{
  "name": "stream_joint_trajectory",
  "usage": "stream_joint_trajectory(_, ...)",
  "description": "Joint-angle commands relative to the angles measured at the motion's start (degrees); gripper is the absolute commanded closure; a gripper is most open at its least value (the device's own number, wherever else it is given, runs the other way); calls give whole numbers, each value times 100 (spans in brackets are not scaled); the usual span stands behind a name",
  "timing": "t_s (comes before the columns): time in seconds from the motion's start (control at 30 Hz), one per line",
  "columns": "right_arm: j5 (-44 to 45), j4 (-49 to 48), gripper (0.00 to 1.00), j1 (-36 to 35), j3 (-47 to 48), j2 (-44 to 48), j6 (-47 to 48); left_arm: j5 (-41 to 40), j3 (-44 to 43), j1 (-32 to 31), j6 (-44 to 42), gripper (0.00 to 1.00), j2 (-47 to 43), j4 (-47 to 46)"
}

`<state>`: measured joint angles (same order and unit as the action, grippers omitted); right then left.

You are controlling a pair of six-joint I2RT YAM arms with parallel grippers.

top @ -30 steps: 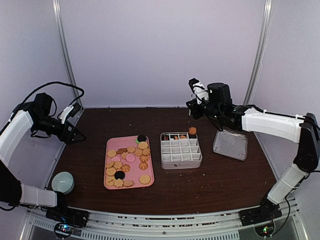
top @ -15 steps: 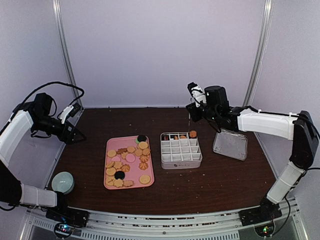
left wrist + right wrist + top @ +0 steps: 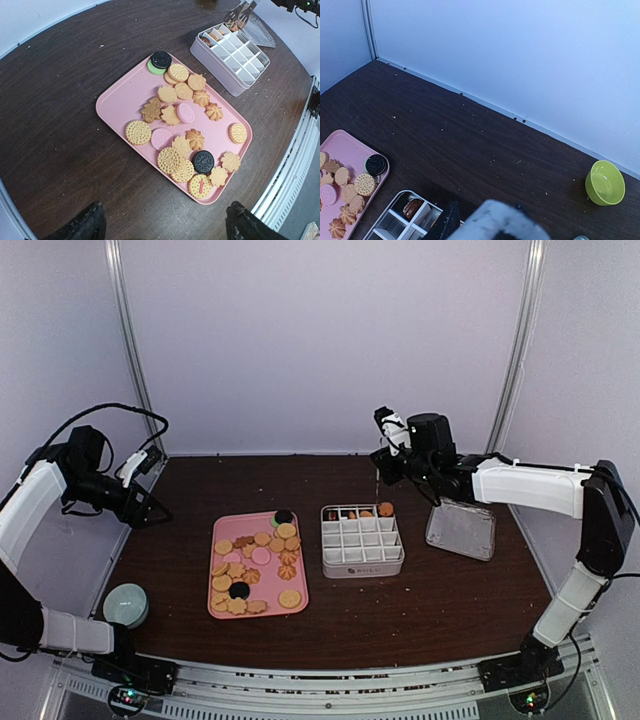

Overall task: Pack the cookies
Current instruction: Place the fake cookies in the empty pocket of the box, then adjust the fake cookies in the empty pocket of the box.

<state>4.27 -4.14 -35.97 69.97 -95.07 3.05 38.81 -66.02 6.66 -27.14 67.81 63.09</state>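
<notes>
Nearest the arm bases, near-left of the pink tray, a pale grey-green round thing sits on the dark wood-grain desk; what it is I cannot tell. The tray is a shallow, rounded rectangle of smooth plastic. Most of the cookies lie on it in a loose single layer: ridged golden rounds, scalloped flower shapes, two pink ones and two black sandwich biscuits, one of these resting on a green one at the tray's far corner. Spread flat like this, each can likely be picked out singly.

Just right of the tray stands a white divided box, a grid of small square cells with thin walls. Only its far row holds biscuits, a handful, so packing looks barely begun. Beyond the box, further right of the tray, a clear lid lies flat, probably set aside until the cells are filled.

Left of the tray and further back, the left pincer hangs released, its dark fingers wide apart with nothing between them. Right of the tray and beyond it, the right pincer is grasping silvery metal tongs that point down over the box's filled row; I cannot make out anything between their tips. Farthest from the tray, by the back wall, stands a glossy lime-green bowl.
</notes>
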Motion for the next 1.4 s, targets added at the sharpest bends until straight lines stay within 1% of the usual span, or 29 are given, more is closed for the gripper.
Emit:
stream_joint_trajectory(0.0, -67, -176, 65, 46, 114, 109, 2, 101, -122, 33, -79, 15, -42, 1)
stream_joint_trajectory(0.23, -162, -176, 63, 33, 36, 226, 42, 101, -98, 31, -74, 15, -57, 6)
stream_joint_trajectory(0.67, -290, -131, 67, -8, 34, 545, 74, 105, -82, 38, -74, 15, -42, 4)
stream_joint_trajectory(0.93, -107, 29, 68, 22, 343, 285, 302, 85, -95, 40, -82, 15, -65, 23)
stream_joint_trajectory(1.03, -164, 135, 69, 54, 496, 184, 284, 44, -100, 33, -105, 15, -90, 56)
stream_joint_trajectory(1.2, -118, -7, 71, 59, 412, 152, 227, 22, -61, 32, -145, 15, -103, 67)
stream_joint_trajectory(1.37, -164, -4, 70, 207, 414, 86, 237, 28, -96, 32, -157, 15, -82, 80)
